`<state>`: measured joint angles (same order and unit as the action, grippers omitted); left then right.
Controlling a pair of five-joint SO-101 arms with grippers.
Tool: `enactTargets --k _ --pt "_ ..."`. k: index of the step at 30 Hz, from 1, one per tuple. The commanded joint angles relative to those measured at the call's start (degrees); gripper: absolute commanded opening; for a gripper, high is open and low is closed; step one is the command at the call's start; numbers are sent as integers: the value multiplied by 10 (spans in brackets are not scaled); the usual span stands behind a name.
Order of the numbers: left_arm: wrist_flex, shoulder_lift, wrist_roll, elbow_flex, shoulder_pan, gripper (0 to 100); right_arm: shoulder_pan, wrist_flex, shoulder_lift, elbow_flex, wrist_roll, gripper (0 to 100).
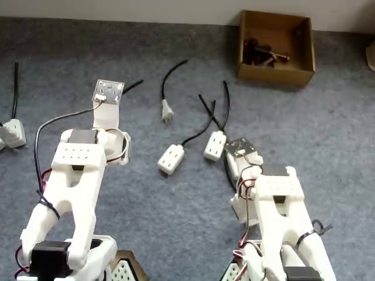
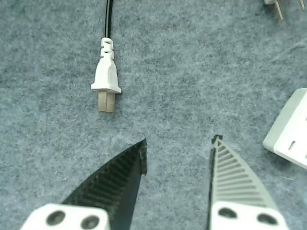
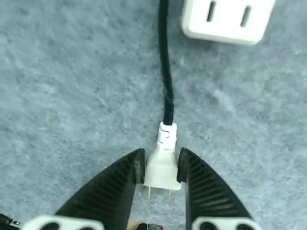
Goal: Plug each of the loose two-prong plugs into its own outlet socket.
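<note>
A white two-prong plug (image 2: 106, 79) with a black cord lies on the grey carpet, a short way in front of my left gripper (image 2: 178, 141). That gripper is open and holds nothing. A white outlet block (image 2: 291, 132) sits at the edge, off to one side of it. My right gripper (image 3: 160, 163) is open around another white plug (image 3: 162, 165), one finger on each side, with the prongs pointing back toward the wrist. Its black cord (image 3: 165, 72) runs past an outlet socket (image 3: 228, 17) with two slots. In the high view, a third plug (image 1: 167, 111) and two outlets (image 1: 171, 159) (image 1: 215, 145) lie between the arms.
A cardboard box (image 1: 272, 75) of small parts stands at the back right. Another white outlet (image 1: 13, 133) lies at the far left edge. Black cords (image 1: 211, 114) cross the middle of the carpet. The left arm (image 1: 79, 170) and the right arm (image 1: 275, 199) rise from the front edge.
</note>
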<state>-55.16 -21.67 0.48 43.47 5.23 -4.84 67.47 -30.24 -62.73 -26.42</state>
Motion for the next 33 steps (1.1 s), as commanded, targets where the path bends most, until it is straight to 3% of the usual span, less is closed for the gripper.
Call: enactTargets --k 1,33 --pt "8 -22 4 -2 7 207 4 -16 2 3 7 120" --pt "8 -22 4 -2 7 207 6 -21 9 6 -7 120"
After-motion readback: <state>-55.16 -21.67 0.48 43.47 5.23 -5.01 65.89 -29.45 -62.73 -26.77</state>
